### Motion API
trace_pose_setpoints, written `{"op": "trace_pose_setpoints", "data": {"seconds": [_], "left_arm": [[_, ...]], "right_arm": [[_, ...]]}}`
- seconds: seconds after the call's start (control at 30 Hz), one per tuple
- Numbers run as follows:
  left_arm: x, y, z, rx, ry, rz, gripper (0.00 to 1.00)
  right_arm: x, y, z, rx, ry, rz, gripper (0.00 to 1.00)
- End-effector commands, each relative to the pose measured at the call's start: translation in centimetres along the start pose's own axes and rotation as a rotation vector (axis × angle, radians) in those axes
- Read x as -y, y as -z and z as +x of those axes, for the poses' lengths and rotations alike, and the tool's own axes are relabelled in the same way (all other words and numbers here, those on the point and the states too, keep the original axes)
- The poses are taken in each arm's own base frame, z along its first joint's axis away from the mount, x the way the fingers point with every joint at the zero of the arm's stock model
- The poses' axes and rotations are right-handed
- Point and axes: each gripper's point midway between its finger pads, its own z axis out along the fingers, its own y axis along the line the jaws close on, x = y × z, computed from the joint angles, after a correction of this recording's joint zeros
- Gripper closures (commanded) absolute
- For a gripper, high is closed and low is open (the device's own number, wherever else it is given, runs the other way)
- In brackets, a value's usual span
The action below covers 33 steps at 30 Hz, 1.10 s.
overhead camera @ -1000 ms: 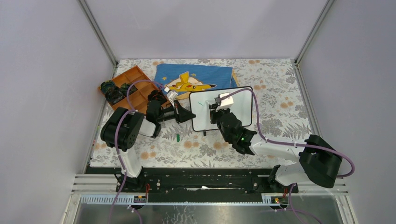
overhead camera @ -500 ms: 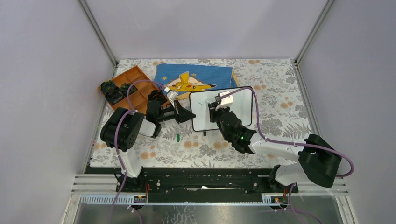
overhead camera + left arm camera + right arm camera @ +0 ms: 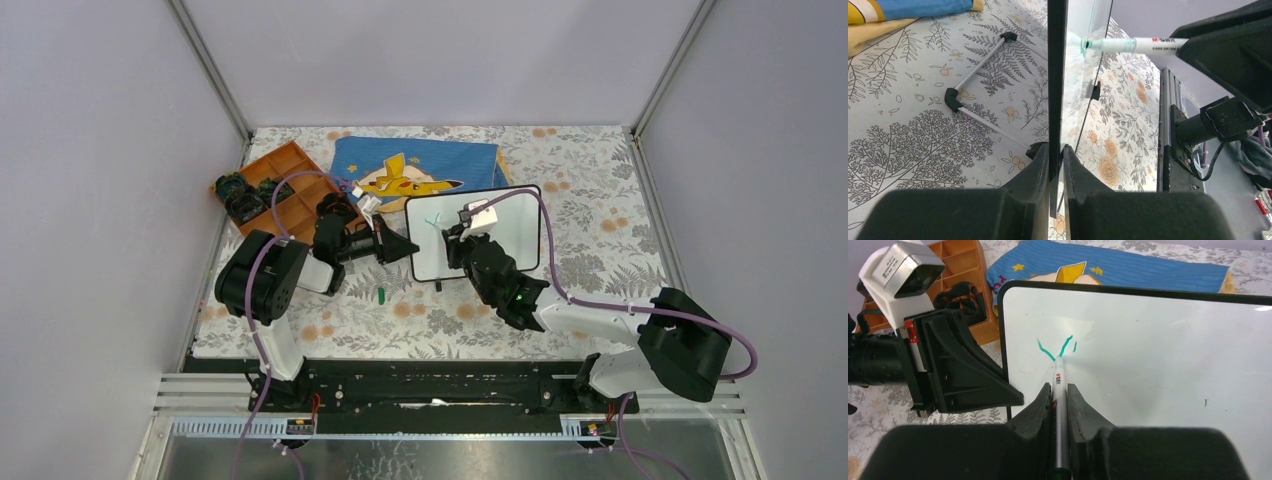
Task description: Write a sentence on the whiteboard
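Note:
The whiteboard (image 3: 505, 215) stands propped on its feet at the table's middle; it also shows in the right wrist view (image 3: 1158, 350) and edge-on in the left wrist view (image 3: 1057, 75). My left gripper (image 3: 405, 246) (image 3: 1055, 152) is shut on the whiteboard's left frame edge. My right gripper (image 3: 458, 238) (image 3: 1059, 390) is shut on a green marker (image 3: 1058, 385), whose tip touches the board's upper left. Two short green strokes (image 3: 1055, 347) form a V there, with a small tick beside them. The marker (image 3: 1133, 45) also shows in the left wrist view.
A blue Pikachu cloth (image 3: 420, 165) lies behind the board. An orange compartment tray (image 3: 285, 190) with dark items sits at the far left. A small green marker cap (image 3: 382, 294) lies on the floral tablecloth in front of the left gripper.
The right gripper with the marker has shifted slightly left and down on the board, and the green strokes have grown. The left gripper has not moved.

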Motion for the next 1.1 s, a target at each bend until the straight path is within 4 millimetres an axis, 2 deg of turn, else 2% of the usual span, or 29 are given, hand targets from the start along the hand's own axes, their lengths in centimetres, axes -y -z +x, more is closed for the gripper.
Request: {"op": "trace_pose_setpoints", "data": {"seconds": [0.0,0.43,0.73,0.8,0.93,1.07], "left_arm": [[-0.3,-0.1,1.4,-0.039,0.009,-0.022,1.0],[-0.3,-0.1,1.4,-0.04,0.01,-0.022,1.0],[-0.3,-0.1,1.4,-0.041,0.009,-0.021,1.0],[-0.3,-0.1,1.5,-0.041,0.01,-0.023,1.0],[-0.3,-0.1,1.5,-0.043,0.011,-0.024,1.0],[-0.3,-0.1,1.5,-0.043,0.01,-0.023,1.0]], "right_arm": [[-0.3,0.4,0.3,-0.016,-0.02,-0.029,1.0],[-2.1,0.7,3.0,-0.106,-0.011,-0.104,1.0],[-2.9,0.6,3.4,-0.136,-0.003,-0.136,1.0],[-2.6,0.7,2.7,-0.118,-0.009,-0.125,1.0],[-2.0,1.5,-0.5,-0.033,-0.027,-0.109,1.0],[-0.5,2.2,-2.9,0.023,-0.016,-0.05,1.0]]}}
